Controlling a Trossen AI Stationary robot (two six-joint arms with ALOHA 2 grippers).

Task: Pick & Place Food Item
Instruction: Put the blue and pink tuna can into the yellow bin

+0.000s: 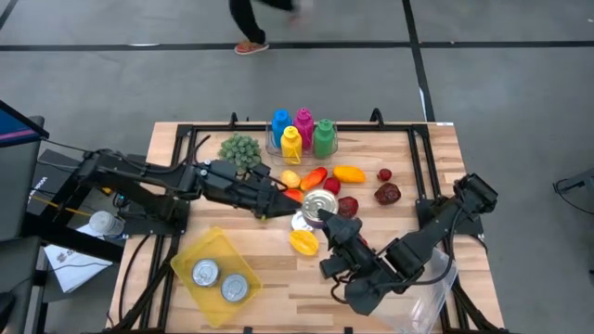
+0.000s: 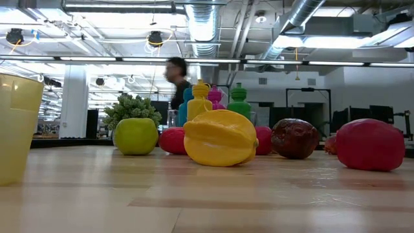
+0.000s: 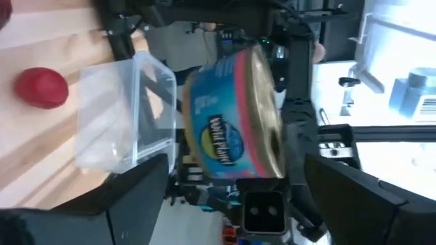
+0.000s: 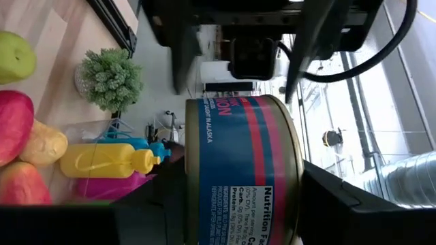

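Handover mid-air over the worktop centre. My right gripper has its fingers clamped on the salmon can. Left gripper sits just beside it, fingers apart. Next, I judge: take the can with the left gripper and carry it to the yellow bin, left side.

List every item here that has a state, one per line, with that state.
Can: lifted off the table, held between the right gripper's fingers.
Left gripper: open, facing the can, not holding it.
Yellow bin: on the table, two cans inside.
Clear container: empty, lying on the table.
Bottles: upright, capped, grouped together.
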